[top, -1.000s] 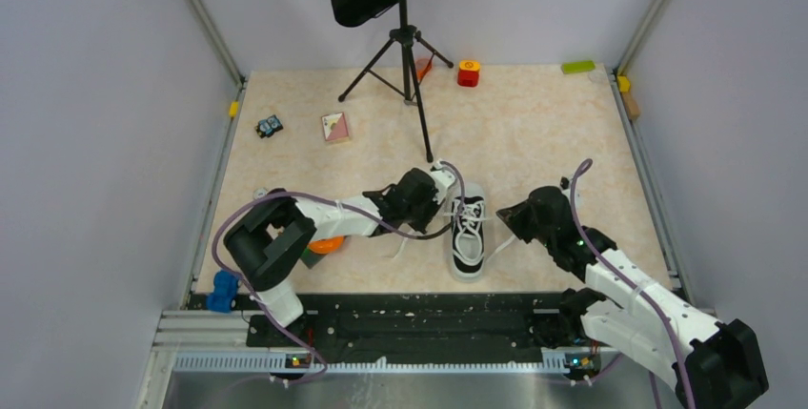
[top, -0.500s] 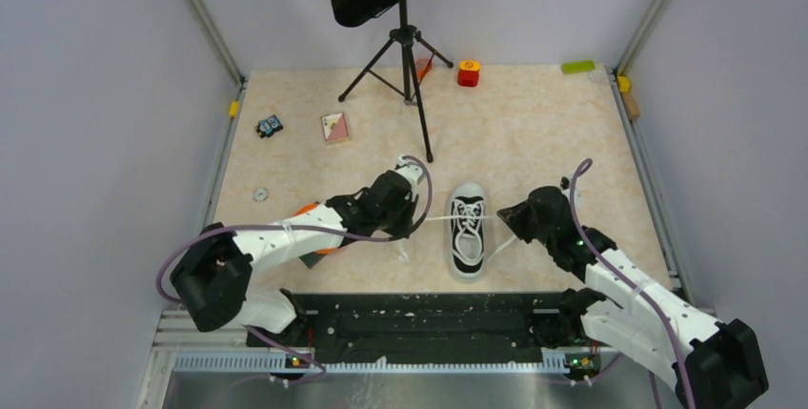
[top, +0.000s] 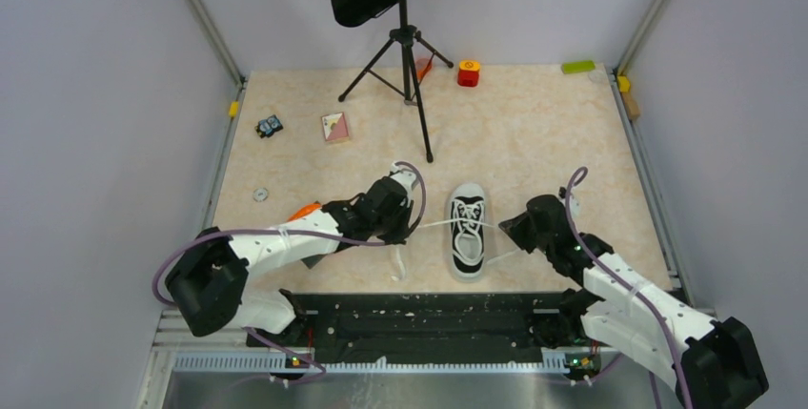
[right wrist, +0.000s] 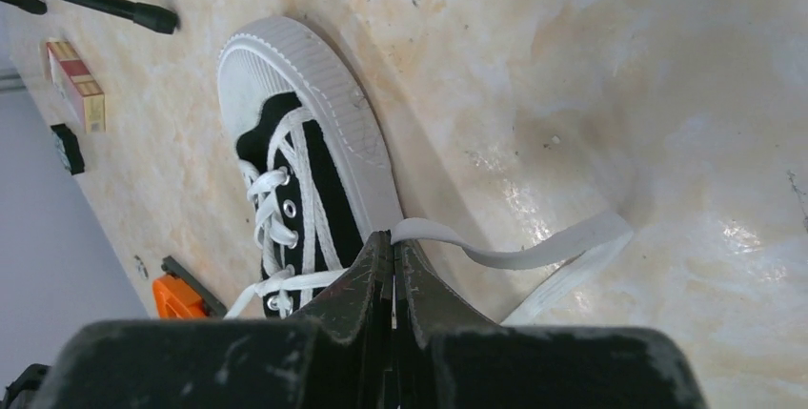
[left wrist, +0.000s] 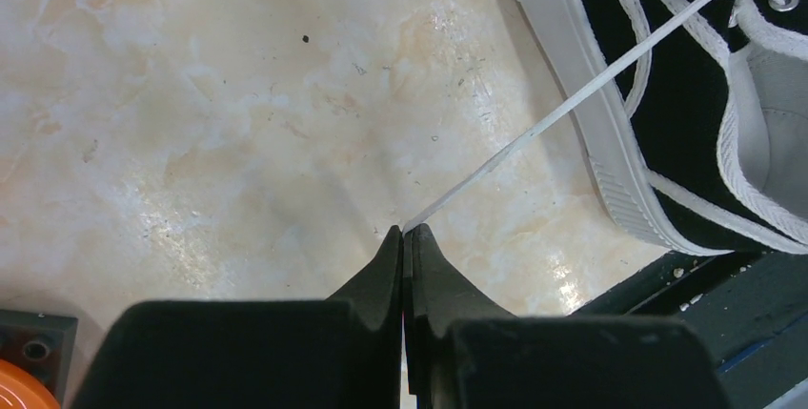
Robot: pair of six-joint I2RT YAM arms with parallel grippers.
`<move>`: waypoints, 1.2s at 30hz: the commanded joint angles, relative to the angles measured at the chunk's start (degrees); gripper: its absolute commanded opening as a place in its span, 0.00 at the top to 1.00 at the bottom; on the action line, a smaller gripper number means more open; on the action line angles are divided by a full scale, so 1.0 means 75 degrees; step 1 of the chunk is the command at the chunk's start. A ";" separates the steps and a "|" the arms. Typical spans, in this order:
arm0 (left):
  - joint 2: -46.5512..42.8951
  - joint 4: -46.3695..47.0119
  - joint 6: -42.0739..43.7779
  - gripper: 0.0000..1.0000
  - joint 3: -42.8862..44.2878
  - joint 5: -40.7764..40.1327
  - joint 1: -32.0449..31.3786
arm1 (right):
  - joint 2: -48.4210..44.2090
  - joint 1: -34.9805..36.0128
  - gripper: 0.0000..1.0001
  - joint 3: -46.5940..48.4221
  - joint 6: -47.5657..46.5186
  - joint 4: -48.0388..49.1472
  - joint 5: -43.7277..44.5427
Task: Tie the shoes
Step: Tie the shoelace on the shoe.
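Sneaker [top: 468, 229] sits on table [top: 534, 123], toe away from bases. Left gripper [left wrist: 408, 234], just left of it, is clamped on taut lace [left wrist: 572, 104]. Right gripper [right wrist: 393, 239], just right of it, is clamped on other lace [right wrist: 515, 255].

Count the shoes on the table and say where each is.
1. The black sneaker lies near the front edge of the table, between the left gripper and right gripper. No second shoe shows.

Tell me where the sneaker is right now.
Top view: the sneaker lies centre-front on the table, toe pointing away, between the left gripper and the right gripper, just nearer than the music stand's tripod.
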 commanded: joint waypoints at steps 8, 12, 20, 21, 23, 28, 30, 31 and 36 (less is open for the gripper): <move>-0.0566 -0.0931 0.0038 1.00 0.0557 -0.0143 0.0078 | -0.0127 -0.0071 1.00 0.0722 -0.0504 -0.0319 0.0296; -0.0648 -0.0773 -0.0067 1.00 0.0170 -0.0309 0.0071 | -0.0132 -0.0077 1.00 0.0638 -0.0517 -0.0321 0.0311; -0.0092 -0.0073 -0.0330 1.00 -0.0432 0.0054 0.0084 | -0.0168 -0.0077 1.00 -0.0107 -0.0374 -0.0190 0.0174; -0.0030 -0.0050 -0.0325 1.00 -0.0414 0.0148 0.0089 | -0.0188 -0.0077 1.00 -0.0130 -0.0388 -0.0162 0.0153; 0.0083 0.0009 -0.0285 1.00 -0.0362 0.0267 0.0090 | -0.0225 -0.0077 1.00 -0.0150 -0.0451 -0.0076 0.0107; 0.0331 0.0091 -0.0262 1.00 -0.0254 0.0657 0.0084 | -0.0281 -0.0077 1.00 -0.0138 -0.0620 -0.0048 -0.0058; 0.0239 0.0140 -0.0257 1.00 -0.0235 0.0674 0.0090 | -0.0476 -0.0075 0.96 -0.0162 -0.0681 -0.0031 -0.0171; 0.0195 0.0143 -0.0230 1.00 -0.0212 0.0691 0.0083 | -0.0589 -0.0077 0.88 -0.0147 -0.0722 -0.0091 -0.0205; 0.0111 -0.0229 0.0086 1.00 0.0195 0.1060 0.0080 | -0.1277 -0.0077 0.64 0.0229 -0.1299 -0.0608 -0.0478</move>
